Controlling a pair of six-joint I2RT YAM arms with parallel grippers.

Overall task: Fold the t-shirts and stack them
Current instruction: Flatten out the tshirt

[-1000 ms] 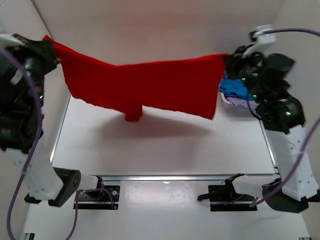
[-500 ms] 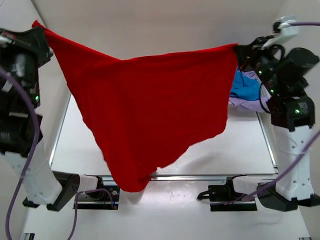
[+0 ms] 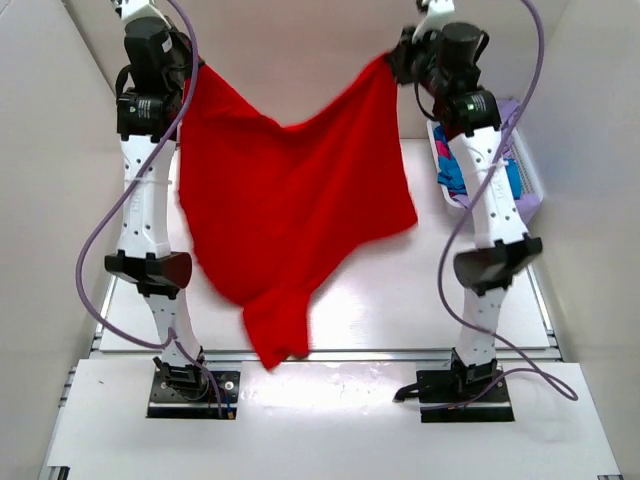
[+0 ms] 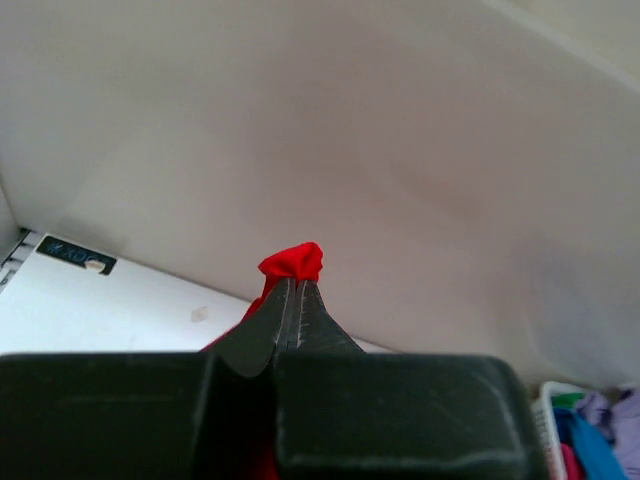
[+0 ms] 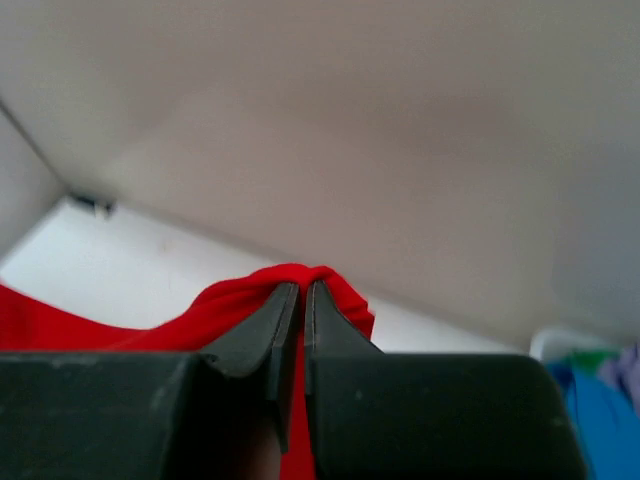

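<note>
- The red shirt (image 3: pixel 290 210) hangs spread above the table (image 3: pixel 400 290), one end sagging toward the table's near edge. Lowered crooked, it could bunch there.
- My left gripper (image 4: pixel 295 285) and right gripper (image 5: pixel 300 288) each clamp a corner, seemingly by little cloth, so either could slip.

A white slatted basket (image 3: pixel 528 178) sits at the white table's (image 3: pixel 370 290) right edge.
</note>
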